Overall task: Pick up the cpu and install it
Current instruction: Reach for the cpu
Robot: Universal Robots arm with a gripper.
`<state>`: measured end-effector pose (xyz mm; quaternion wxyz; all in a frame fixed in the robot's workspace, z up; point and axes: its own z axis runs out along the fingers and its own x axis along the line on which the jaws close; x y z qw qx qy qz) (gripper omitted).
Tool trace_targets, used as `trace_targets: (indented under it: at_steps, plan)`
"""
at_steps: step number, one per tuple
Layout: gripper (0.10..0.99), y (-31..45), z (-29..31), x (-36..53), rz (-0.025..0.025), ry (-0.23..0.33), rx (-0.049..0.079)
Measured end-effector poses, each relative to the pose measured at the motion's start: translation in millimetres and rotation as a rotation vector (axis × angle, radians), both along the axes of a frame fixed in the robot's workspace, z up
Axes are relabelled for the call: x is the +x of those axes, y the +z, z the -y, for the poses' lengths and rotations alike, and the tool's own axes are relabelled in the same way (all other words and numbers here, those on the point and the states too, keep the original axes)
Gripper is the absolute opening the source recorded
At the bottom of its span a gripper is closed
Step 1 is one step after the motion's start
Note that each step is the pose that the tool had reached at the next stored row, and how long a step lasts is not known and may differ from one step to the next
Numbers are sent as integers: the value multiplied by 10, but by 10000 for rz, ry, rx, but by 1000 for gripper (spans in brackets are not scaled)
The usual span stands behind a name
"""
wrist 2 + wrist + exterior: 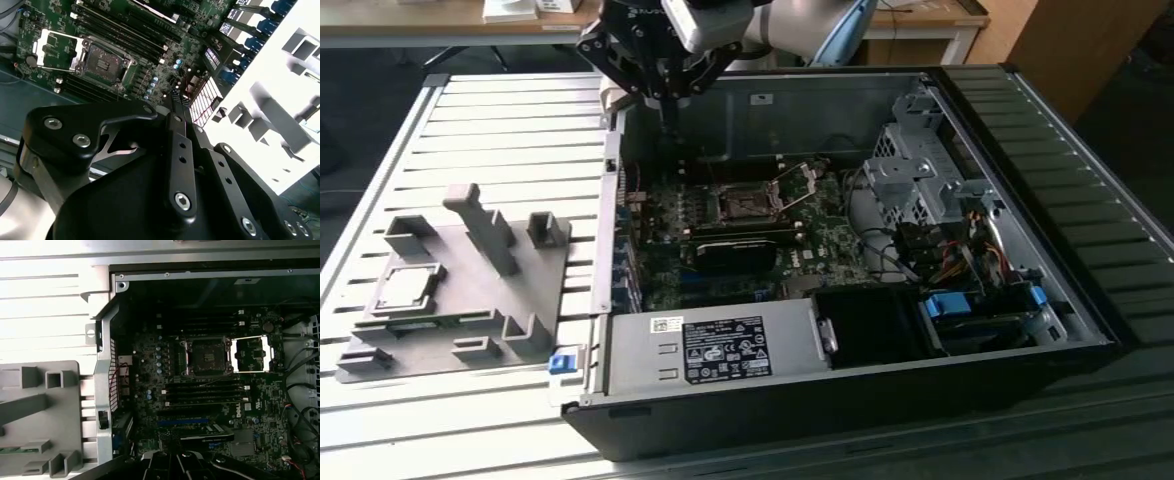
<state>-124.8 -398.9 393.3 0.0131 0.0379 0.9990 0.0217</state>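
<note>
Under everything lies a slatted metal table (480,110), bright from the light. On it lies a big computer case (1067,220), open on its upper side. At the exterior view's left of the case sits a grey fixture (467,312) with several upright posts. Inside the case is the green motherboard (807,250). Its dark socket (207,357) is empty, and the metal frame (252,354) of the socket is folded open beside it.

The cpu (403,290) is not in the case. It lies flat in a shallow seat at the near left part of the fixture, well apart from me.

My fingers (670,112) hang above the far left corner of the case, over the edge of the motherboard. As I judge it from the second wrist view, they are closed together, with nothing between them.

So the pick-up is not yet done, and I think it is the step in hand. To do it well, I would open the fingers wider than the chip before going down. I would come down straight from above and keep clear of the posts near the seat. I would take the chip by two opposite edges, not by the top. The grip should be gentle and the chip should remain level, because it is thin and could tilt or slip out.
</note>
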Motion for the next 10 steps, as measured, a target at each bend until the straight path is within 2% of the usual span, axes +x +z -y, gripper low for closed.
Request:
trace_targets:
  at_steps: [10]
  plan:
    - [106, 0, 0, -41, 0, 0, -1]
